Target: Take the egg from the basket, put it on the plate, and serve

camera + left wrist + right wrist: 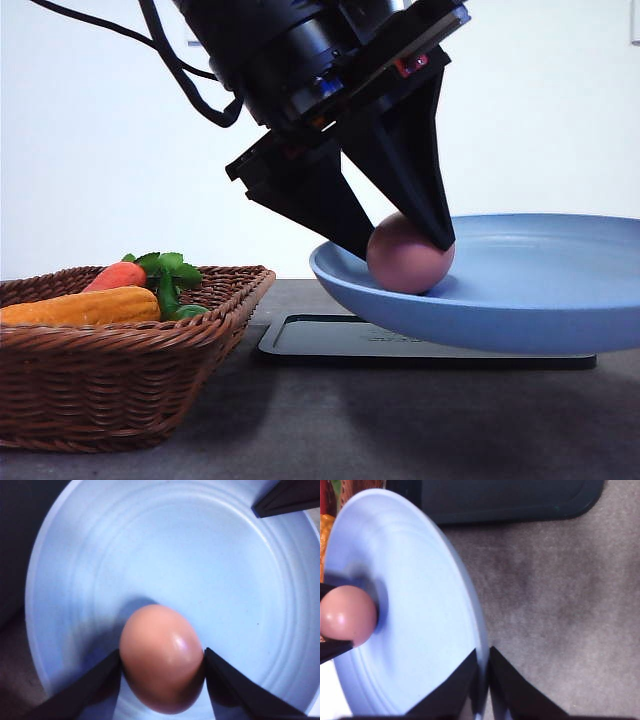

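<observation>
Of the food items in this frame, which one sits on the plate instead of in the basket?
The egg: pinkish-brown, resting on the blue plate between the left gripper fingers. The carrot and corn cob lie in the wicker basket.

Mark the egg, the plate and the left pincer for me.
egg (pixel 160 655): left wrist view, middle of its shell.
plate (pixel 560 300): front view, outer wall under the rim.
left pincer (pixel 405 245): front view, midway between its fingertips.

Open air at upper right above the plate (pixel 520 270); basket (pixel 120 390) blocking lower left, tray (pixel 330 338) seemingly beneath.
</observation>
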